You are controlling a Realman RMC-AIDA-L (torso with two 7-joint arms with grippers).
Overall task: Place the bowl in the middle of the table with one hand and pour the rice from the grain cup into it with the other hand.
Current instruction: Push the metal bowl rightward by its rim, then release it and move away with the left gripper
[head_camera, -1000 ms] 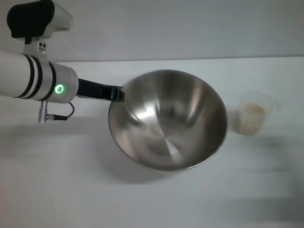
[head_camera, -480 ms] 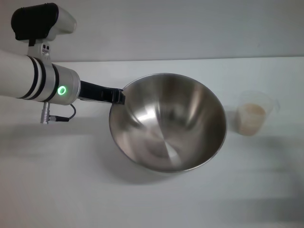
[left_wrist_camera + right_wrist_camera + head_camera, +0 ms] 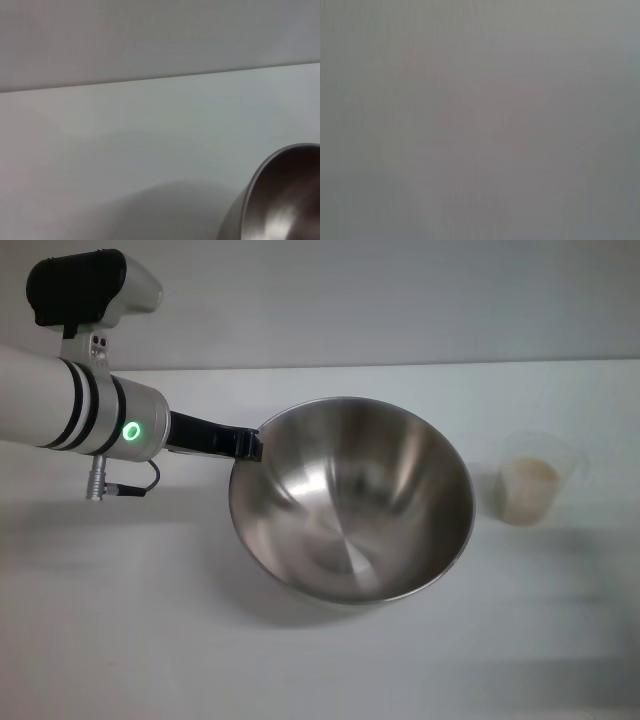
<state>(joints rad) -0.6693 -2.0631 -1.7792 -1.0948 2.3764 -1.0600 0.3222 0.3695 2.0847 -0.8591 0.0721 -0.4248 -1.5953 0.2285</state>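
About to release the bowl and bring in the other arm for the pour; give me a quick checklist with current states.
1. Left gripper clamped on the bowl rim: ok.
2. Bowl set flat on the table: not ok, it sits tilted with a shadow beneath.
3. Bowl empty inside: ok.
4. Grain cup upright, apart from the bowl on its right: ok.
5. Rice in the cup: ok.
6. Right gripper position: cannot tell, not in view.
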